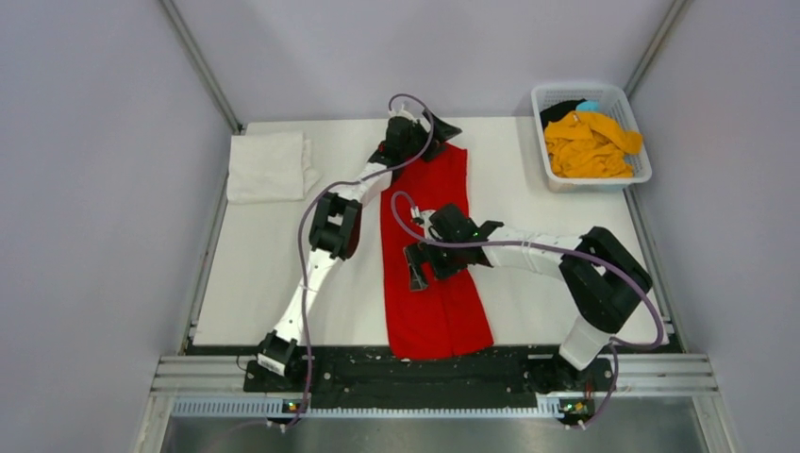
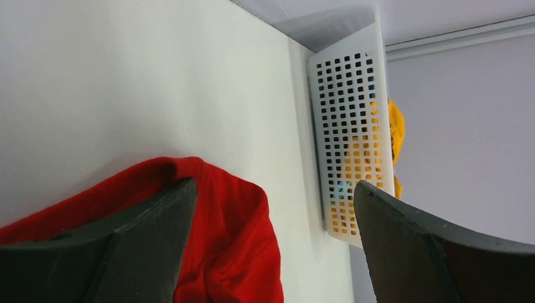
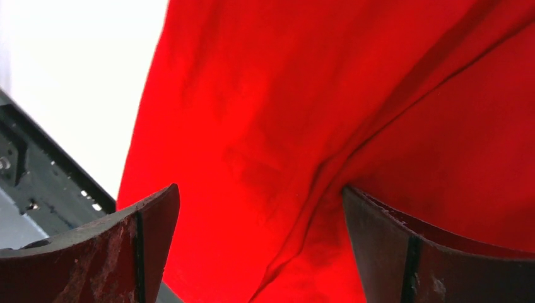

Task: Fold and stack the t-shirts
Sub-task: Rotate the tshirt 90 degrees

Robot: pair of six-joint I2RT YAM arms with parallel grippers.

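**Red strip lies lengthwise; both jaws released above it**

The white desk carries a bright red cloth t-shirt folded into a long narrow strip; its long axis runs from the near edge towards the far edge, down the middle. The left arm reaches the strip's far end, its jaws spread wide and gripping nothing, red cloth just beneath. The right arm holds its jaws, likewise released, over the strip's middle, so it is nearer the near end; an end-to-end fold probably comes next. A folded white cloth t-shirt lies far left; a white plastic lattice basket far right holds an orange-yellow t-shirt and a black one.
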